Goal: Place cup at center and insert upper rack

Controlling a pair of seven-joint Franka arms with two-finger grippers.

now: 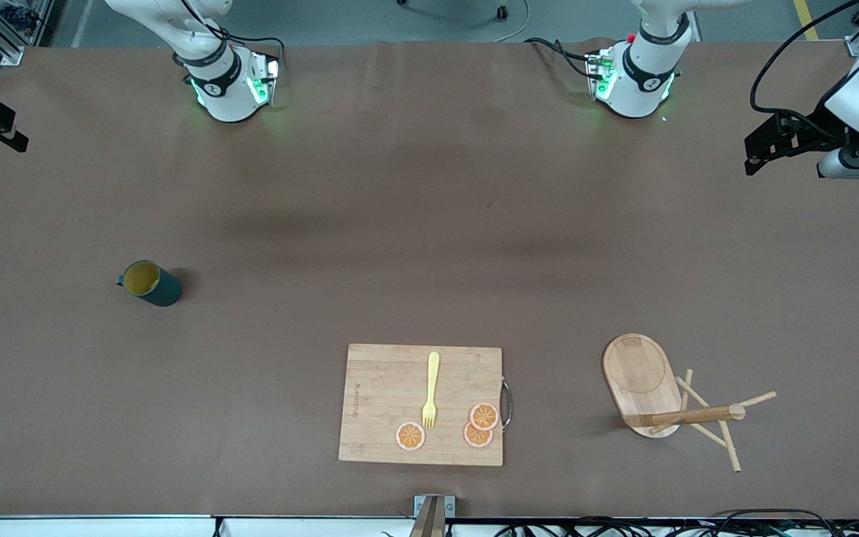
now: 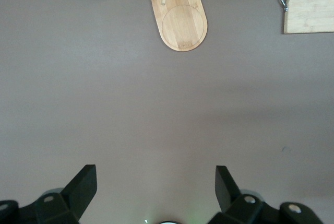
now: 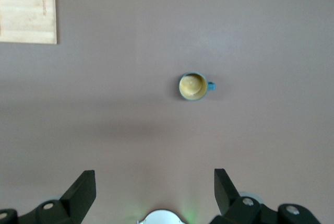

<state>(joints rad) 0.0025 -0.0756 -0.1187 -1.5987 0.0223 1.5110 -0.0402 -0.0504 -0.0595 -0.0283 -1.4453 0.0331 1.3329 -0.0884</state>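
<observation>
The left gripper (image 2: 156, 192) hung high over bare surface with its fingers (image 2: 83, 185) spread wide and empty; the right gripper (image 3: 155, 192) waited likewise, fingers (image 3: 83, 187) wide.

The cup (image 1: 150, 283) stood upright toward the right arm's end, well apart from the cutting board (image 1: 392, 388). It looked rigid, light and probably glazed-slick; pinching across the rim seemed surest.

The upper rack (image 1: 642, 380) stood beside that board toward the left arm's end. Stiff, light wood, pegs likely fragile, so its post seemed best.
</observation>
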